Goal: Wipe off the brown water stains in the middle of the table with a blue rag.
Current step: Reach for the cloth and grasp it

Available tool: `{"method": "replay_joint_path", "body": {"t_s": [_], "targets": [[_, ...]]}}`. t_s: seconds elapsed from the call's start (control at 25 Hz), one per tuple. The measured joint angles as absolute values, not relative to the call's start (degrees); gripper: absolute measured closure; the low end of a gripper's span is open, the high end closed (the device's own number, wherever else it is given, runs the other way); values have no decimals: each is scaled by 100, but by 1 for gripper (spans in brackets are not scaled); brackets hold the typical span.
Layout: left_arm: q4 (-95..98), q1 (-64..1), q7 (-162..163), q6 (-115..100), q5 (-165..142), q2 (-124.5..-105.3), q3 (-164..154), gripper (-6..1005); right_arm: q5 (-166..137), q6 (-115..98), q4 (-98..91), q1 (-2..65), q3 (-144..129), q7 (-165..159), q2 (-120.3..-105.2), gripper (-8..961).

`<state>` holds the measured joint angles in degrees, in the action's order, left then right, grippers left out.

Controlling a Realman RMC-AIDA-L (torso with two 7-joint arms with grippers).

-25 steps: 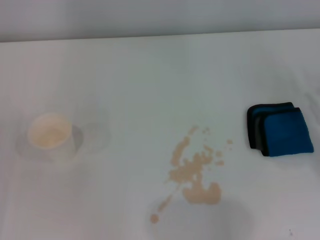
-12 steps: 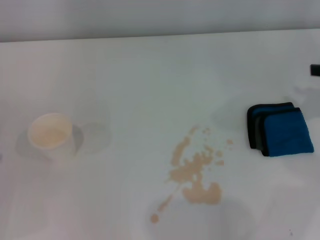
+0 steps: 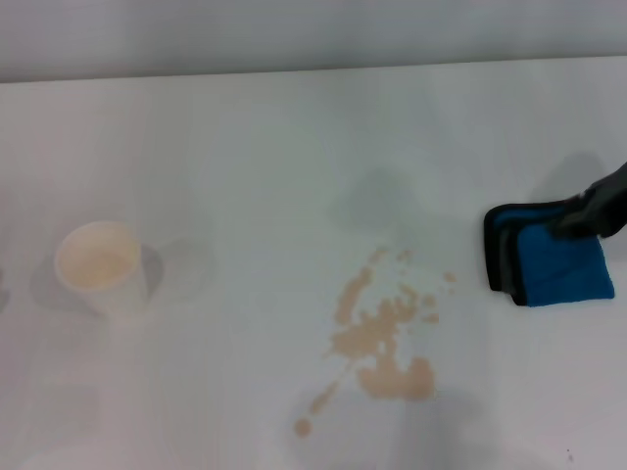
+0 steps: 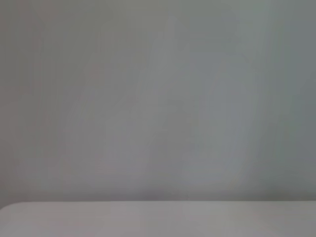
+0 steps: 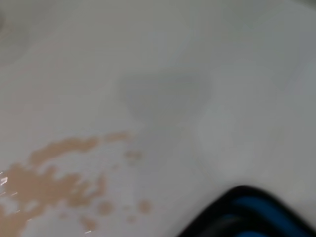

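The wide, smooth white table (image 3: 245, 147) fills the head view, its far edge meeting a pale grey wall (image 3: 294, 34).

The brown water stains (image 3: 377, 343), an irregular splatter of light tan-brown blotches and droplets, lie on the table right of centre, toward the near edge. The right wrist view shows the same splatter (image 5: 49, 180), with the bare tabletop (image 5: 163, 64) beyond it.

The folded bright-blue soft cloth rag with dark grey-black edging (image 3: 549, 262) lies flat at the right side of the table, well apart from the stains. One dark-edged corner of it (image 5: 247, 215) shows in the right wrist view.

A white paper cup with a beige inside (image 3: 100, 266) stands upright at the left side, well apart from the stains.

The dark right gripper (image 3: 598, 208) enters from the right edge, over the rag's far right corner. Its fingers are partly open. Contact with the rag cannot be confirmed.

The left gripper is out of sight; its wrist camera shows only a grey wall (image 4: 158, 98) and a strip of table (image 4: 158, 219).
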<state>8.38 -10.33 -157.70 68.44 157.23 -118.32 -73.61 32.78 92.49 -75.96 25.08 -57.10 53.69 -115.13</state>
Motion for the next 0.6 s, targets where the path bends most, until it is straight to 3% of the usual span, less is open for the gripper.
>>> {"method": "replay_joint_path", "body": {"t_s": [0.6], "targets": [[844,-1042,-15897,6885,15714,-11831,-7392,123,2815,8746,-7265,2765,-8003,3903,-11539,549]]}}
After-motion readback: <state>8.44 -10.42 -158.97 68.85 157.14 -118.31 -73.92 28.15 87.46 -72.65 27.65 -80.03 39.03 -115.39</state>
